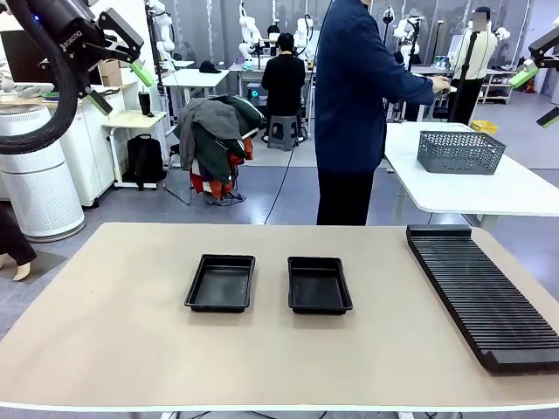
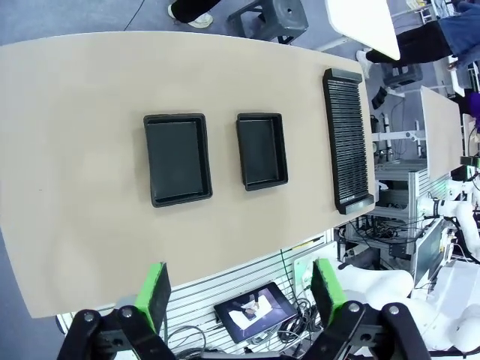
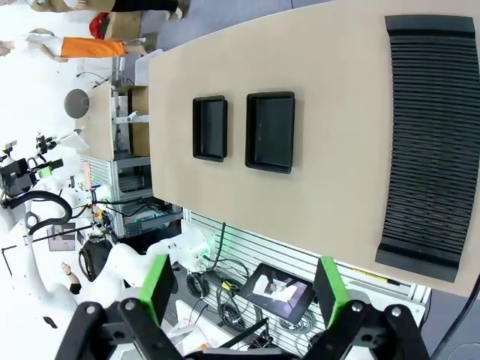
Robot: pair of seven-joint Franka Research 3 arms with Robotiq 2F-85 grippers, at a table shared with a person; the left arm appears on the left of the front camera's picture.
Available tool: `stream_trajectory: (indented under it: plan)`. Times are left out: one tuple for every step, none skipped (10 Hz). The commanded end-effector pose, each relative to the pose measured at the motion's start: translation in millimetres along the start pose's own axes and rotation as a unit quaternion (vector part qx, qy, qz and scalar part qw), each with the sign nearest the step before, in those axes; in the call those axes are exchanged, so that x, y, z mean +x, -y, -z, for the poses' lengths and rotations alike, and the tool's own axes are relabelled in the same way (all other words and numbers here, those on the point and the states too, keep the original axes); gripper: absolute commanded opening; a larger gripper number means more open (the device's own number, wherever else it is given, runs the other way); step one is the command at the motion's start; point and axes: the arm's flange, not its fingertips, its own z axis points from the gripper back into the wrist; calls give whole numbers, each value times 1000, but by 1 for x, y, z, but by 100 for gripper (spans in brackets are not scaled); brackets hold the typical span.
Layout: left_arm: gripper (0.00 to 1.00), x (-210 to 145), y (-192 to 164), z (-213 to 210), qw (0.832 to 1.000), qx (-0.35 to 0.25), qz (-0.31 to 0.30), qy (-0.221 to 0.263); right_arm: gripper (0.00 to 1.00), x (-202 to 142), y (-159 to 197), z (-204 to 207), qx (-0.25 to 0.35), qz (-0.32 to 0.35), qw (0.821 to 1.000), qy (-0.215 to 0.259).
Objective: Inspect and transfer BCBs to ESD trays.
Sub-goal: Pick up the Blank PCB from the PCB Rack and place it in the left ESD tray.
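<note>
Both arms raised, two trays waiting on the table

The left gripper [image 1: 120,87], in the upper left of the front frame, and the right gripper [image 1: 536,96], at the upper right edge, hang high above the beige table [image 1: 113,332] with jaws spread wide, holding nothing. At frame centre the left ESD tray [image 1: 220,284] and the right ESD tray [image 1: 320,285] sit side by side, apart, with their floors bare. A ribbed black rack [image 1: 480,292] lies at right.

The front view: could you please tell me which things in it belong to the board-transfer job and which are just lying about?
Job: left shallow black rectangular plastic tray; right matching tray, both empty; long black ribbed plastic rack.
Lying about: grey mesh basket on the far white table.
</note>
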Motion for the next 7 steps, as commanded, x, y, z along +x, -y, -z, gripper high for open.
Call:
stream_trajectory:
  plan:
    - [100,-4,-2,-3,1000,-15,-15,-7,100,-1,4,2,19,-9,1000,3]
    - [100,-4,-3,-3,1000,-12,-17,-5,100,0,6,2,22,-9,1000,-3]
    - [100,-5,-3,-3,1000,-12,-15,-7,100,2,9,2,24,-8,1000,-6]
    - [100,-5,-3,-3,1000,-15,-4,-12,100,3,11,4,19,-9,1000,-10]
    - [100,0,-2,-2,1000,-3,-4,0,100,4,12,6,17,-9,1000,-7]
    - [100,0,-2,-2,1000,-3,-4,0,100,2,4,3,7,0,1000,-2]
    - [100,0,-2,-2,1000,-3,-4,0,100,2,4,3,7,0,1000,-2]
